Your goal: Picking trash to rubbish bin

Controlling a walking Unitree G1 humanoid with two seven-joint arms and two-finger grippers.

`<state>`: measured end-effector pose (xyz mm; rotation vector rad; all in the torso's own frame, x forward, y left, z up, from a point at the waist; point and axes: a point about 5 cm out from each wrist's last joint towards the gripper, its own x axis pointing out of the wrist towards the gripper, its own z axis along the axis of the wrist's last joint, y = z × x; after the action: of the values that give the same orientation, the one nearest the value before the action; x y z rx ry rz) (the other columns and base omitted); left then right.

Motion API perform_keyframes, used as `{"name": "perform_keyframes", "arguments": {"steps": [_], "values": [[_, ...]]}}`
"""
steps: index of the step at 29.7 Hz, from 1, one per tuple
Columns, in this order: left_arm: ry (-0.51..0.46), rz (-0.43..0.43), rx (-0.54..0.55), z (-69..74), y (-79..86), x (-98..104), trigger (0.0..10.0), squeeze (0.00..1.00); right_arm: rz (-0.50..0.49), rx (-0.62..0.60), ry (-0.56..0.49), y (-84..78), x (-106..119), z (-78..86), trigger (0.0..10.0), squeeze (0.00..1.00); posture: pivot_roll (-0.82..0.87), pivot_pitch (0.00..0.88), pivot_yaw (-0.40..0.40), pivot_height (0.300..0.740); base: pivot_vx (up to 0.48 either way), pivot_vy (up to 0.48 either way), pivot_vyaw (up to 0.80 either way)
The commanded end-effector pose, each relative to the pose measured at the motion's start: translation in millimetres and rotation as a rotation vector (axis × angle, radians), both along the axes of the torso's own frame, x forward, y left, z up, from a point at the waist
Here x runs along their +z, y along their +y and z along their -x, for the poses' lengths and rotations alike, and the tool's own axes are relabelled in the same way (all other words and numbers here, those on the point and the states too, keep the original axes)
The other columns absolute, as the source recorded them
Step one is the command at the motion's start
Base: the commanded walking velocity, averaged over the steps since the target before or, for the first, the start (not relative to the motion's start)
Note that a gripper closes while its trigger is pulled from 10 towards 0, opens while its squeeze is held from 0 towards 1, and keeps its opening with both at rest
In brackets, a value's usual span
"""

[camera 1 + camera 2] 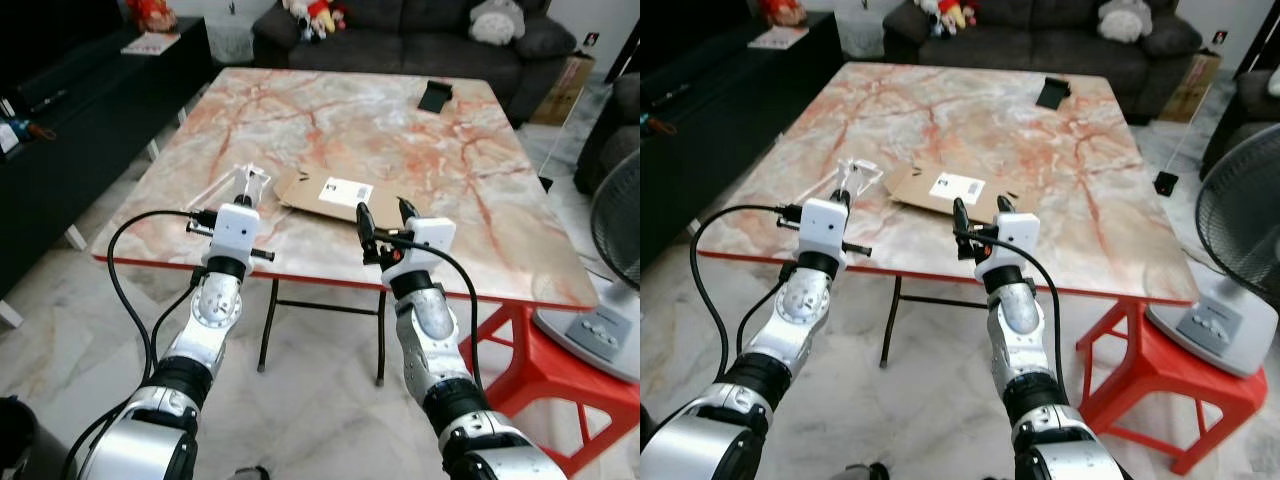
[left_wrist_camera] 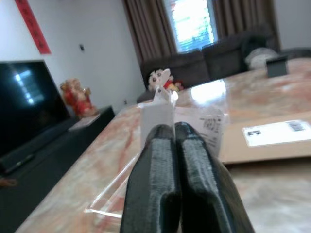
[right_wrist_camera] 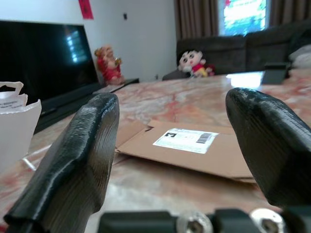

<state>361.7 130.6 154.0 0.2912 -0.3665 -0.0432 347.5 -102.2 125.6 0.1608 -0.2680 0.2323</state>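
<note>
My left tool (image 1: pixel 243 192) is pinched shut at the table (image 1: pixel 500 250) edge, holding a piece of torn white packaging up off the table between its fingertips. My right tool (image 1: pixel 383 214) gapes wide, empty, before the flat cardboard (image 1: pixel 340 195), which could slide when nudged.
</note>
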Motion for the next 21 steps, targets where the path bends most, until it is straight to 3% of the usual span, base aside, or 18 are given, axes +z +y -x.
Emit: {"name": "perform_keyframes", "arguments": {"steps": [1,14,21], "values": [[0.01,0.004,0.022,0.9,6.4,-3.3,10.0,0.0,0.004,0.008,-0.025,2.3,7.0,-2.0,10.0,0.0,-0.04,0.0,0.002,0.74,-0.285,0.0,0.0],[0.036,0.001,0.033,2.0,9.2,-9.4,10.0,0.0,0.007,-0.031,0.038,-10.2,-9.3,2.5,10.0,0.0,-0.04,0.0,0.0,0.74,-0.28,0.0,0.0],[0.182,-0.017,0.094,7.5,26.0,-40.1,10.0,0.0,0.006,-0.055,0.185,-24.6,-40.3,10.2,10.0,0.0,-0.04,0.0,-0.002,0.74,-0.037,0.0,0.0]]}}
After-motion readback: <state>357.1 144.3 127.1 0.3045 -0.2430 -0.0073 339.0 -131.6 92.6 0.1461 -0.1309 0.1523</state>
